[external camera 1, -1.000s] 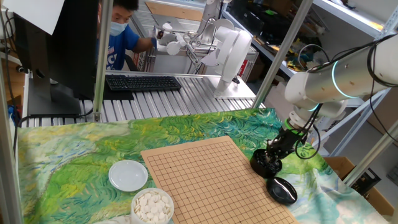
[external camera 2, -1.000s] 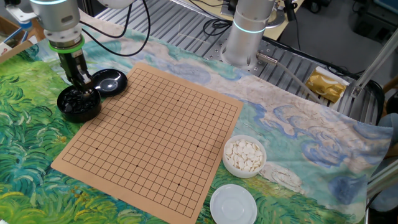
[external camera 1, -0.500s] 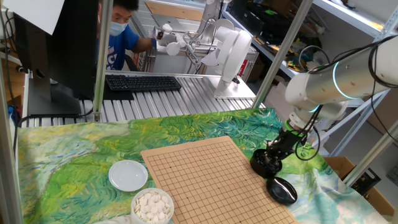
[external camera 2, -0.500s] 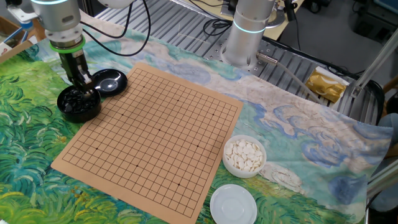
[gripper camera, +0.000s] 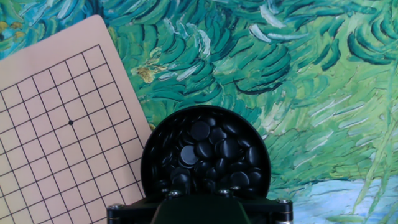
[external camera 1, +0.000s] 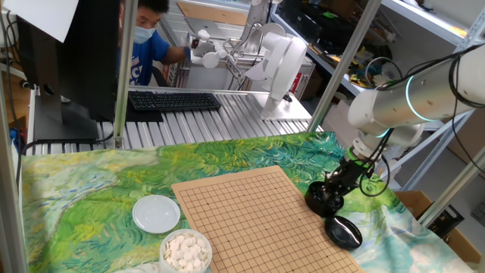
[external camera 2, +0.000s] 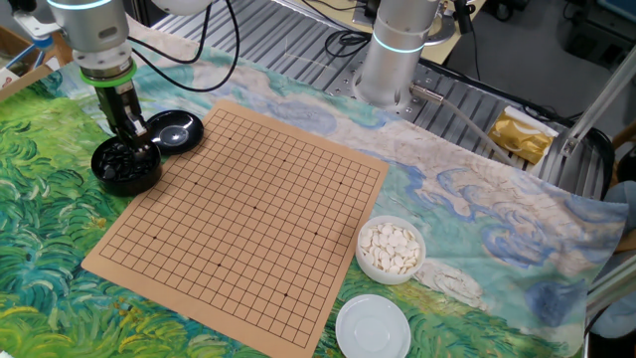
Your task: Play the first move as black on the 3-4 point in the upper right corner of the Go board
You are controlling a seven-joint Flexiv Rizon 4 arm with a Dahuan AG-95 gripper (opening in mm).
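Observation:
The black stones (gripper camera: 205, 152) lie heaped in a round black bowl (gripper camera: 149, 149) beside the Go board (gripper camera: 56, 137). The board's grid shows no stone on it in any view, including its corner near the bowl with a star dot (gripper camera: 70, 122). My gripper (external camera 2: 134, 139) points down into the bowl (external camera 2: 126, 166), with its tips among the stones. In one fixed view the gripper (external camera 1: 333, 189) stands over the same bowl (external camera 1: 324, 199). The hand view shows only the dark gripper body along the bottom edge; the fingertips are hidden, so I cannot tell whether a stone is held.
The bowl's black lid (external camera 2: 175, 129) lies next to the bowl, against the board edge (external camera 2: 248, 214). A bowl of white stones (external camera 2: 391, 249) and its white lid (external camera 2: 373, 325) sit at the board's far side. A painted green cloth covers the table. A person sits behind the table (external camera 1: 144, 45).

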